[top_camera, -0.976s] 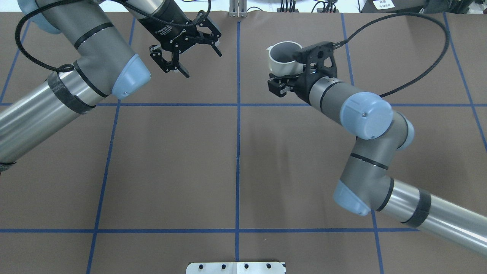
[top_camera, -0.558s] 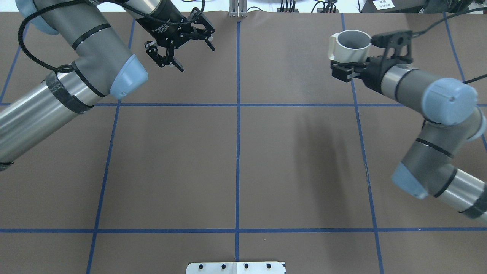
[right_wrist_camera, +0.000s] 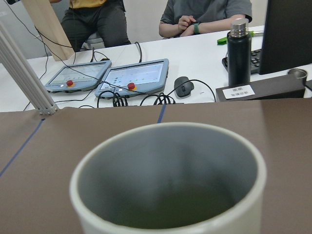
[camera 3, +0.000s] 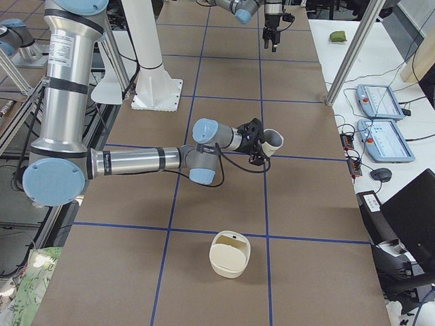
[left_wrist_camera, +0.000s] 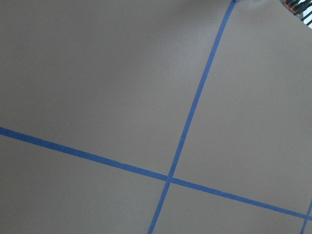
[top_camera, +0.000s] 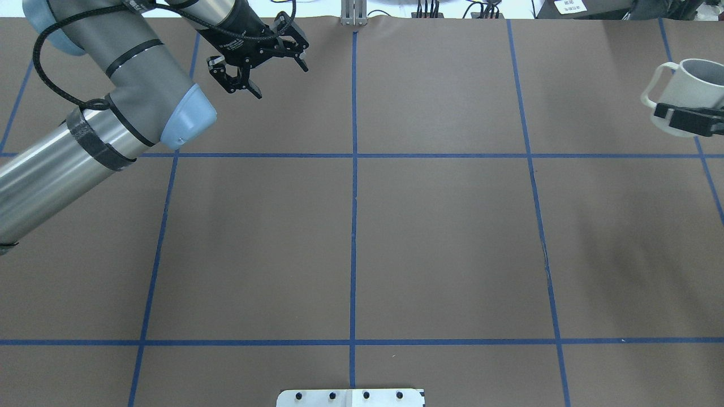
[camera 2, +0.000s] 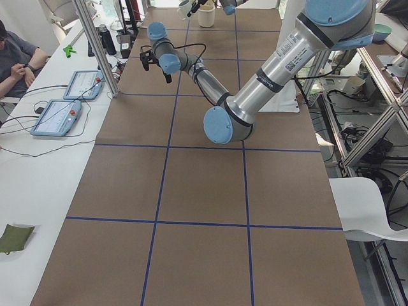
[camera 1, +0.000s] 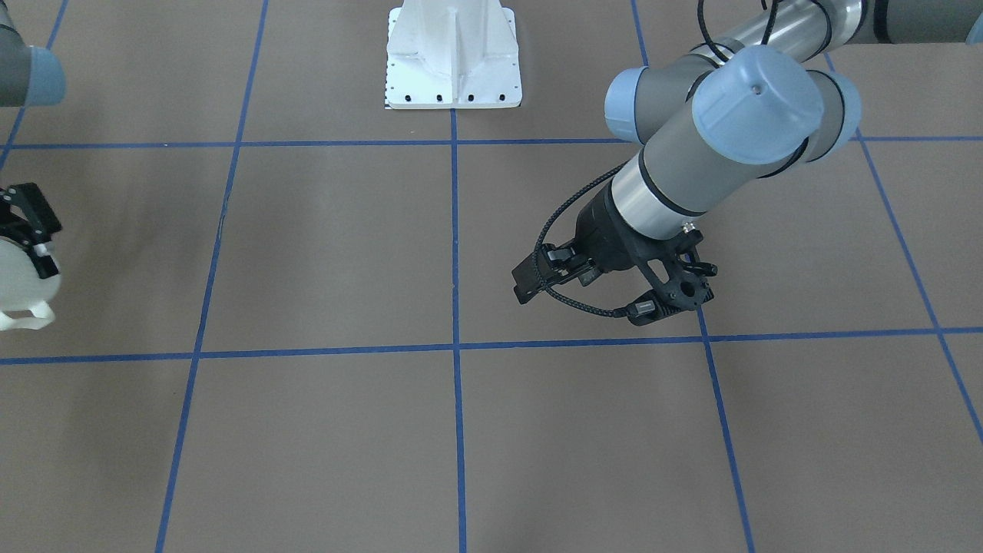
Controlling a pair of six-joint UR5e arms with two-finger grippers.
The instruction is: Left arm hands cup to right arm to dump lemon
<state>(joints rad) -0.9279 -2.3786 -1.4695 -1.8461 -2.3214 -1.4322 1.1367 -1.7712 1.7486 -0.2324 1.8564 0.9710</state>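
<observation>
While aloft — one cup (top_camera: 687,79), two hands (top_camera: 281,82) (top_camera: 693,116)

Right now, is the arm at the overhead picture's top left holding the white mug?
No, the left gripper is open and empty; the cup is over at the right edge.

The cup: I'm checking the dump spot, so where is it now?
The cup is at the overhead view's far right edge, held mouth-up by the right gripper.

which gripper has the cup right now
The right gripper, at the overhead view's right edge, is shut on the cup. The left gripper, at the upper left of that view, is open and empty.
</observation>
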